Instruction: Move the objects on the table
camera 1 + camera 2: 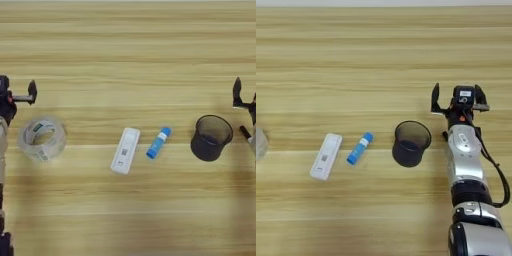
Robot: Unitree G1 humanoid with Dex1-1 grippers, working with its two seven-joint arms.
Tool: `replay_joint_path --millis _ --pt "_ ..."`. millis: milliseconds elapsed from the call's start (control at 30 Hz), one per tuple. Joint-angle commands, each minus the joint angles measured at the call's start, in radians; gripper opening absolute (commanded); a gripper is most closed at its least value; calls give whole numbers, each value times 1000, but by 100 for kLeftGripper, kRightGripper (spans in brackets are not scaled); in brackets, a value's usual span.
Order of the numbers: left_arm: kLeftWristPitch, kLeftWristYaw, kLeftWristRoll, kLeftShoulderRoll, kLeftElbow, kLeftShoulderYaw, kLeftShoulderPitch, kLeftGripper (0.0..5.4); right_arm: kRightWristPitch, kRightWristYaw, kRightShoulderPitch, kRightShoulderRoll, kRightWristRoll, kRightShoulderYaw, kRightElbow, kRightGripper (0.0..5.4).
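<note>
Five small things are lying in a row across the middle of the table (130, 45).
From the left edge: a tape roll (42, 139), a white cassette (125, 150), a blue tube (158, 142) just beside it, a black mesh cup (411, 143) standing upright, and a small black object. The right gripper (456, 97) is hovering near the cup, fingers spread wide, holding nothing. The left gripper (22, 97) is sitting at the left edge above the tape; it is wide open.

Right tool (456, 95) spread open, arm extended; left tool (20, 95) at the left edge.
</note>
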Motion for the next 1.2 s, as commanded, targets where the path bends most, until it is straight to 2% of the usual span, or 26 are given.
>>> replay_joint_path --millis 33,167,300,533,733,933,1200 --pt "105 -53 -14 36 -75 -11 48 538 24 -11 12 7 -2 6 -23 540" --pt "171 -101 -40 64 -112 18 78 538 35 -20 16 13 -3 11 -40 540" --pt "217 -145 -47 95 -140 18 106 538 48 -27 19 20 -6 13 -57 540" --pt "198 -168 -19 137 -10 15 76 538 61 -36 19 27 -9 20 -67 540" --pt "168 -191 -9 145 77 -11 49 538 66 -40 23 27 -7 23 -76 540" --pt "154 -200 4 130 108 -45 34 538 70 -41 25 25 -5 21 -82 540" --pt "169 -208 5 119 53 -76 53 538 80 -40 26 23 -5 20 -90 540"
